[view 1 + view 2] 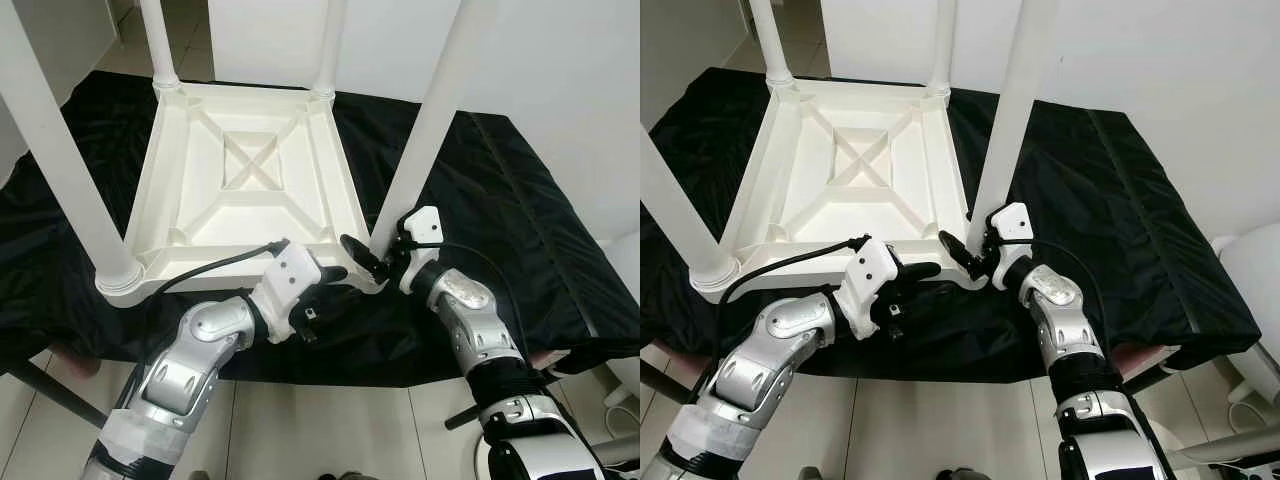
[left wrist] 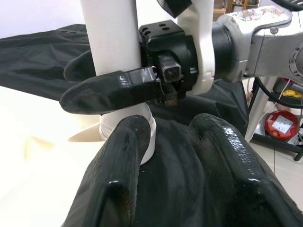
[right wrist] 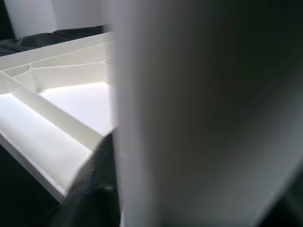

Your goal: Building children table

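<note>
- Black-draped surface (image 1: 520, 200) under everything.
- White children's table (image 1: 250, 180) upside down on it, ahead of both claws.
- Near-right leg (image 1: 425, 130) upright, clamped at its base by right claw (image 1: 372, 258).
- Left claw (image 1: 328, 280) open, just beside that corner, holding nothing.

Even, bright indoor light; both eye views sharp. The right wrist view's close white plastic table leg (image 3: 208, 113) is blurred (shaded grey), and glossy black rubber fingers (image 2: 118, 189) show glare in the left one.
</note>
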